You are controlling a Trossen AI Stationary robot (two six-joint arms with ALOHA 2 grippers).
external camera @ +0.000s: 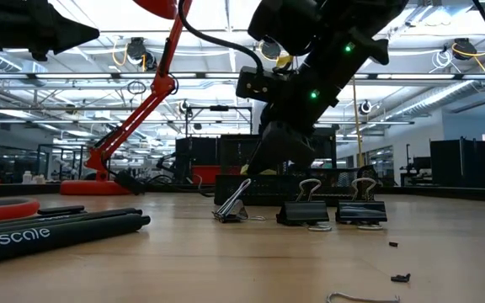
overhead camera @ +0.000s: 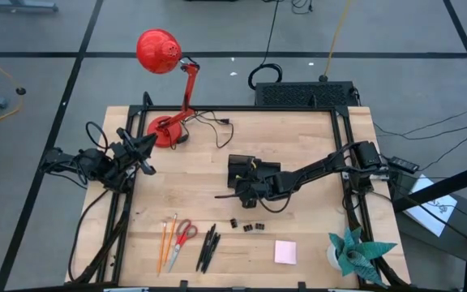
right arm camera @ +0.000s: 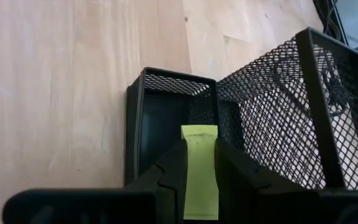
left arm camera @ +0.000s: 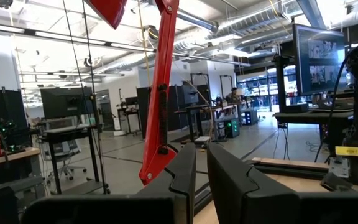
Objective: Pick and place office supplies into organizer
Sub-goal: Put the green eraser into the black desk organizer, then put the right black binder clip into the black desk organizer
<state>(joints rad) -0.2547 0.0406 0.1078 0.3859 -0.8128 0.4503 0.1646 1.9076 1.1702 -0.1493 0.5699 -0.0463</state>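
Right wrist view: right gripper (right arm camera: 200, 163) clamps yellow-green piece (right arm camera: 200, 171) above the organizer's (right arm camera: 166, 112) compartment

Wooden table (overhead camera: 298, 138) under scattered supplies (overhead camera: 186, 242)

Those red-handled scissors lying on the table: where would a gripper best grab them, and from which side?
Probably from straight above, at the narrow neck where the red handles meet the blades. The scissors lie flat, so only the top is free. The orange pencils sit close on one side, so the fingers should straddle the neck carefully.
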